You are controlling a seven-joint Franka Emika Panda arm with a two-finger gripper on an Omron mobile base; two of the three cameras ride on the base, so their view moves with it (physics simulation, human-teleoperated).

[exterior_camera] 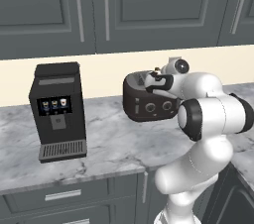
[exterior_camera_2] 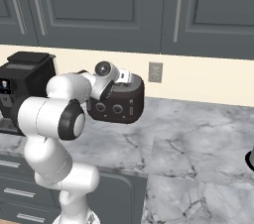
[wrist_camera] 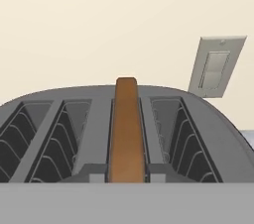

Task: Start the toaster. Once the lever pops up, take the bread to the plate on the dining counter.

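The toaster sits on the marble worktop, to the right of the black coffee machine and below a wall outlet. The gripper hovers directly over the toaster's top, probably lining up on the slice. The bread stands on edge in the toaster's middle slot, its brown crust showing. Whether the fingers are spread or closed cannot be told; the bread slice sits between them.
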